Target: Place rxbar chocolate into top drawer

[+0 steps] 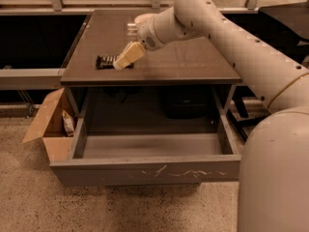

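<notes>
Lying flat near the left edge of the counter (183,64): rxbar chocolate (104,61). Angled down at its right end: end effector (124,58), open or closed impossible to tell. Pulled out below: top drawer (145,170), scratched front

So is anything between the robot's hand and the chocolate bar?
Nothing. In the camera view the gripper hangs right at one end of the rxbar chocolate on the table, and no gap shows between them.
</notes>
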{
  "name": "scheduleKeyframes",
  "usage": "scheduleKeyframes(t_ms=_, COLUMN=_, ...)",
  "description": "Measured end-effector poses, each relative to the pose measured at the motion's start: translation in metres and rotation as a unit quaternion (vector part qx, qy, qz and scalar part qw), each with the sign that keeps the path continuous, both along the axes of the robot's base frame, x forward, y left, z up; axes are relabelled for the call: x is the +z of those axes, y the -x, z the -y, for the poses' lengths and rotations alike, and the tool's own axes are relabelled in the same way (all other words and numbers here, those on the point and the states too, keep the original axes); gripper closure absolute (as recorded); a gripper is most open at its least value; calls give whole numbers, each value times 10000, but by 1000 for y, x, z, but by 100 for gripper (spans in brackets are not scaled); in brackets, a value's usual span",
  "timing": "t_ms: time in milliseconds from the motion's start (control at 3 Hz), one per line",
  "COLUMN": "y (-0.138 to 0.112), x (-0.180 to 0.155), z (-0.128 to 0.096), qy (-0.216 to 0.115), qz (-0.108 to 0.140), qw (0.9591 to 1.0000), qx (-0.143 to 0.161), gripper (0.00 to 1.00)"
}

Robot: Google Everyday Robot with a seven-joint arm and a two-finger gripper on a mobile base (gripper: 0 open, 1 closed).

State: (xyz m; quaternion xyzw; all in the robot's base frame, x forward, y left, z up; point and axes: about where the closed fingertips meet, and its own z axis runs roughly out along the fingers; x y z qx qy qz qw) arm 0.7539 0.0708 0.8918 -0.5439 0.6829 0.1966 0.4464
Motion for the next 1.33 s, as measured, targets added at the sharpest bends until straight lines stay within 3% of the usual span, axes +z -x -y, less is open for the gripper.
scheduleKeyframes(t_ms=333, y=-7, x=-11, z=-26, qy=-272, qz=-276, qw=9992, qx=-5, gripper=0)
scheduleKeyframes(t_ms=1333, y=-14, x=-49, z=-53, qy=-214, qz=-823, qw=9962, qx=194, gripper=0)
